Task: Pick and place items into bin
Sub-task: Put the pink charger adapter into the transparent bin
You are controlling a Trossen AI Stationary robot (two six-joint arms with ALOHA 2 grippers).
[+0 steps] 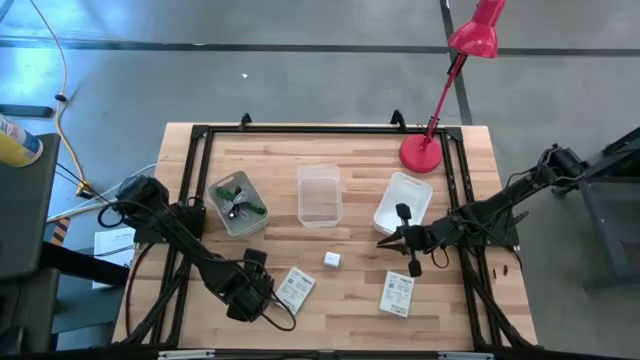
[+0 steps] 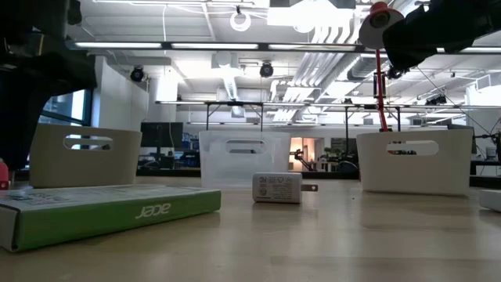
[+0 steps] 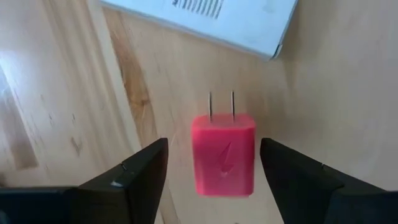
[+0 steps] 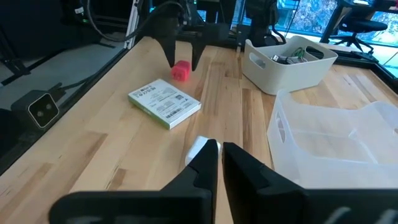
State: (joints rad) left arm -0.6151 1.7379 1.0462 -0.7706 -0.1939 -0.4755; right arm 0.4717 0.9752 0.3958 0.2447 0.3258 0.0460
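**Left hand lined up on pink charger**

Left hand is released, fingers spread either side of the pink cube, not touching it. The cube is really a small plug-in charger: glossy pink block, rounded edges, lightning mark on its face, two metal prongs at one end. It lies flat on the bench, front-left, just beside a flat white printed packet.

Judgement: light, rigid, slick plastic. Pinch the flat side faces mid-body, clear of the prongs.

White cube sits mid-bench. Right hand hangs nearby, clenched, empty.
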